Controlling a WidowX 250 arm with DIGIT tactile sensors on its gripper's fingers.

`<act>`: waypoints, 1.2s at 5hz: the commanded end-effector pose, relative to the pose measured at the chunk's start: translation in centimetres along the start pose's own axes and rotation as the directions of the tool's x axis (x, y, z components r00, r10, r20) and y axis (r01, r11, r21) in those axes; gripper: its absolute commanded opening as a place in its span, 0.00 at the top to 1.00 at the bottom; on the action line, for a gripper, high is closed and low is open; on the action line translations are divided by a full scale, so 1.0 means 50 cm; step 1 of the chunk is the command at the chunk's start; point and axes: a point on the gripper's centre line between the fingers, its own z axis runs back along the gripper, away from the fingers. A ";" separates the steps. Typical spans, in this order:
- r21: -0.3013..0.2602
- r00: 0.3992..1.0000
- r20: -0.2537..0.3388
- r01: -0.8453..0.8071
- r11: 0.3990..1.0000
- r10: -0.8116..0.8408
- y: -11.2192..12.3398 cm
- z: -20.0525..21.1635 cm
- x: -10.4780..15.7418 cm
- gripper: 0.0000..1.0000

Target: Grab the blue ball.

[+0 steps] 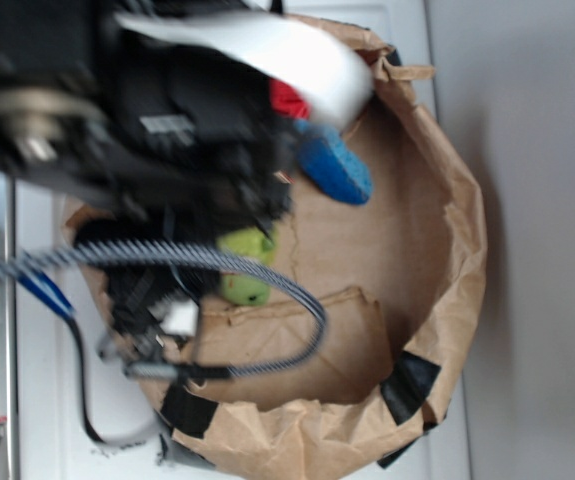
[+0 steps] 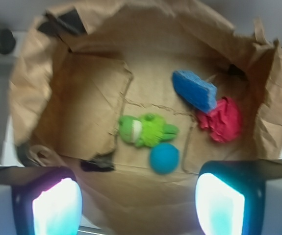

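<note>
In the wrist view the claw (image 2: 138, 205) stands wide open, its two pads (image 2: 57, 208) glowing at the bottom corners of the picture with nothing held between them. It hangs above a brown paper bag (image 2: 33, 78) whose rolled-down walls ring a flat floor.

Four loose things lie on that floor, one of each kind. The one blue ball (image 2: 164, 158) sits nearest the claw, just ahead of the gap between the pads and a little toward the right-hand pad in the picture. One green plush toy (image 2: 145, 130) lies just beyond the ball, touching it or nearly so; the blur does not let the gap be judged. One blue sponge (image 2: 194, 90), flat and oblong, lies farther ahead and to the picture's right, tilted. One red crumpled thing (image 2: 221, 120) rests beside the sponge, toward the bag's right wall, its edge against or under the sponge's near end.

In the exterior view the black arm (image 1: 167, 130) covers much of the bag (image 1: 457, 240). The claw itself shows only partly there, blurred, and the ball is hidden. The green toy (image 1: 247, 265), the sponge (image 1: 335, 167) and a bit of the red thing (image 1: 287, 98) show past the arm.
</note>
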 end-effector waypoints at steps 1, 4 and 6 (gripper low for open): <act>0.092 0.999 0.040 0.022 0.995 -0.026 0.090 -0.036 -0.004 0.00; 0.131 0.994 -0.060 0.098 0.986 -0.091 0.061 -0.180 0.011 0.00; 0.129 0.986 -0.161 0.073 0.989 -0.051 0.093 -0.237 -0.060 0.00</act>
